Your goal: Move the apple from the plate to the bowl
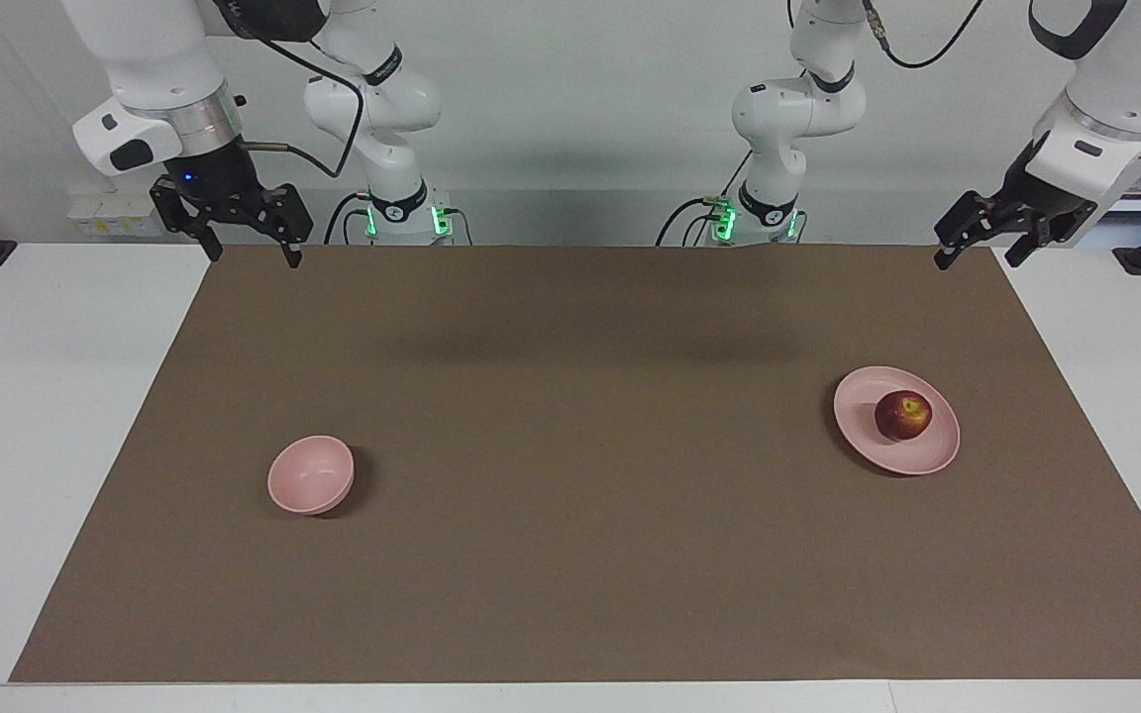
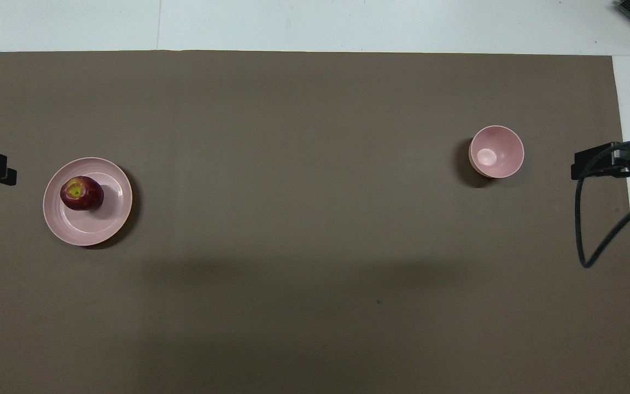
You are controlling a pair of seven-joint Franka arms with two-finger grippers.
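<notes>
On the plate [image 1: 935, 458] sits the apple [image 1: 903, 415]; the bowl [image 1: 310, 475] holds nothing; both grippers spread wide.

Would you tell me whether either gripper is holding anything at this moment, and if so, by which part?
Nothing is held. The left gripper and right gripper are both open in the air; the apple lies on the plate.

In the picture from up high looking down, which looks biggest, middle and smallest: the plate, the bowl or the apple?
Biggest to smallest, as seen in the overhead view:
1. The plate, clearly the widest.
2. The bowl, narrower than the plate.
3. The apple, smallest, sitting on the plate.
</notes>
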